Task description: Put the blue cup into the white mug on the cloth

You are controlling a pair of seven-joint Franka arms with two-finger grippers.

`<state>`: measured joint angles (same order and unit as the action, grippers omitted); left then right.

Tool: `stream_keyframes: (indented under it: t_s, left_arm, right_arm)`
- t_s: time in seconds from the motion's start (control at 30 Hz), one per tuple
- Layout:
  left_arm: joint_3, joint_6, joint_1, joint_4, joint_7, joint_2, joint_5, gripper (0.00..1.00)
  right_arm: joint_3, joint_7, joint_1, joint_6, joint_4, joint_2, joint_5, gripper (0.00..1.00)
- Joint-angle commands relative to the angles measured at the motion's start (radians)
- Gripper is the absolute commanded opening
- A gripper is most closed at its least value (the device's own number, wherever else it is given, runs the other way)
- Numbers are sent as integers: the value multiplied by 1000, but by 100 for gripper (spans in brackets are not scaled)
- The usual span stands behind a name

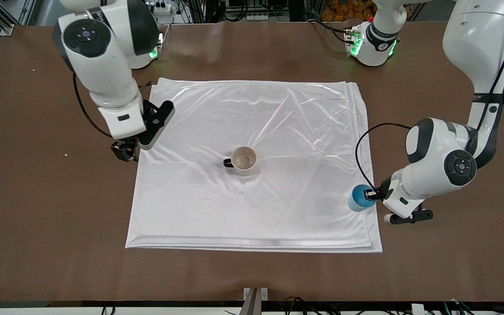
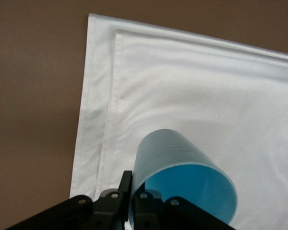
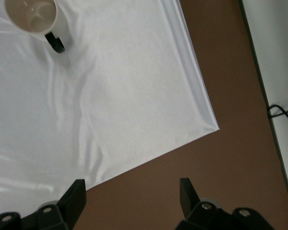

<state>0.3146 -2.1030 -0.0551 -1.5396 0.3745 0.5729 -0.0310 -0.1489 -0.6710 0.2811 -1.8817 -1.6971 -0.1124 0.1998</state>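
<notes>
So the left claw [image 1: 369, 194] is clamped tight on the blue cup's [image 1: 358, 198] rim, over the cloth's [image 1: 252, 210] edge at the left arm's end, well apart from the white mug [image 1: 245, 161] mid-cloth. I'd carry it level, centre it over the mug, then lower straight. Cup's light blue, tapered, handleless. Right claw [image 1: 126, 150] is moving, wide open over the cloth's edge at the right arm's end.

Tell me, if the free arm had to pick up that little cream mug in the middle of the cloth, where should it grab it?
Probably by the rim, from straight above. The white mug stands upright on the cloth with its mouth open upward, so one finger could drop inside and one outside the wall. Best on the side away from the black handle, which juts toward the right arm's end. The right gripper is open and empty.
</notes>
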Motion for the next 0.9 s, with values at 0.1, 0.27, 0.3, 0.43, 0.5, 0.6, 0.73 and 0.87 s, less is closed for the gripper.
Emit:
stream_keyframes:
  t_s: [0.1,0.27,0.3,0.43,0.5,0.6,0.73,0.87]
  left_arm:
    - [58,38,3,-10,110,-39,10,0]
    - [103,46,7,-10,179,-39,3,0]
    - [109,46,12,-8,196,-42,3,0]
    - [119,46,46,-8,259,-45,2,0]
    - [119,46,67,-8,279,-45,2,0]
    - [119,46,98,-7,313,-47,2,0]
    - [119,46,138,-4,362,-47,0,0]
    - [119,46,184,21,408,-47,0,0]
  right_arm:
    - [-9,74,-72,79,-26,99,0,87]
    - [-11,67,-146,91,-26,117,-2,87]
    - [-11,65,-155,96,-24,120,-2,87]
    - [-11,74,-203,104,-24,143,-2,87]
    - [-11,74,-229,108,-26,146,-2,87]
    - [-9,76,-263,133,-21,149,-11,89]
    - [-9,112,-289,174,16,149,-45,96]
    - [-9,168,-309,196,40,145,-45,100]
